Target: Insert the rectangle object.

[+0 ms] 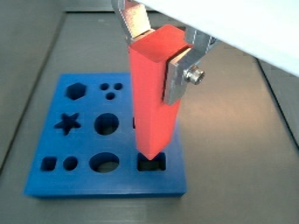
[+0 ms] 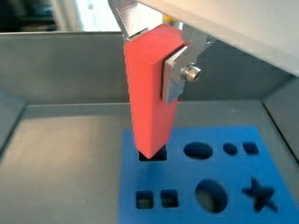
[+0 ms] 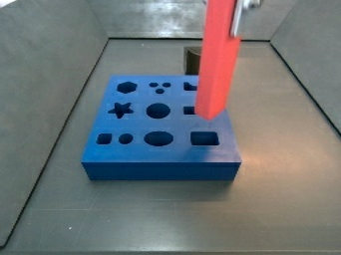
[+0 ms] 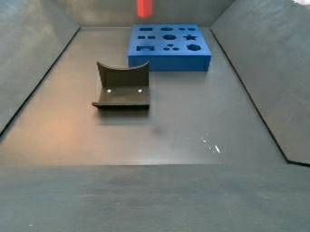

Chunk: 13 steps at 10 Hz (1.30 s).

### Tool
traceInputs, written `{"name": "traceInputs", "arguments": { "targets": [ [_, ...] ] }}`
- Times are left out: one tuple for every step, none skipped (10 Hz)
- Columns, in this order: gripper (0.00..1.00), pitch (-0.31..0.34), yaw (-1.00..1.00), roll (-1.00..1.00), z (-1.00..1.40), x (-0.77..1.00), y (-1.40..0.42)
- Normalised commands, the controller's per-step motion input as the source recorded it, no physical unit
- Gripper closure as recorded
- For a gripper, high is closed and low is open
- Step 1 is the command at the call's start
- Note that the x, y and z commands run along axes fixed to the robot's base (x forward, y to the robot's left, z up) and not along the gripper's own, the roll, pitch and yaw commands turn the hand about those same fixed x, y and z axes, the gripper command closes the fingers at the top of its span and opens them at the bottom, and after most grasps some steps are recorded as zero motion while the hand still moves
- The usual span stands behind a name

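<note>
My gripper is shut on the top of the rectangle object, a long red-orange bar that hangs upright. Silver fingers clamp its two sides in both wrist views. The bar's lower end lines up with a rectangular hole at a corner of the blue block. In a side view the bar ends just over the block, and the corner hole shows empty. Only the bar's tip shows above the block in a side view.
The dark fixture stands on the grey floor in front of the blue block. Grey walls slope up around the floor. The block has several other shaped holes, including a star and an oval.
</note>
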Motion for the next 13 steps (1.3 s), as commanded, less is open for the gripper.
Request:
{"name": "traceInputs", "arguments": {
  "targets": [
    [1.0, 0.0, -1.0, 0.0, -0.37, 0.0, -0.05],
    [1.0, 0.0, -1.0, 0.0, -0.39, 0.0, -0.04],
    [1.0, 0.0, -1.0, 0.0, -0.38, 0.0, -0.01],
    [1.0, 0.0, -1.0, 0.02, -0.31, 0.0, 0.0],
    [1.0, 0.0, -1.0, 0.05, -0.26, -0.01, 0.0],
    [1.0, 0.0, -1.0, 0.07, -0.25, -0.01, 0.0],
    [1.0, 0.001, -1.0, 0.07, -0.24, -0.02, 0.0],
    [1.0, 0.04, -1.0, 0.08, -0.13, -0.04, 0.0],
    [1.0, 0.064, -0.89, 0.06, 0.0, 0.0, -0.05],
    [1.0, 0.09, -0.45, 0.14, 0.0, 0.27, -0.41],
    [1.0, 0.071, -0.32, 0.13, 0.0, 0.23, -0.41],
    [1.0, 0.0, -0.08, 0.06, 0.0, 0.03, -0.18],
    [1.0, 0.0, 0.0, 0.01, -0.04, 0.0, -0.02]
  ]
}}
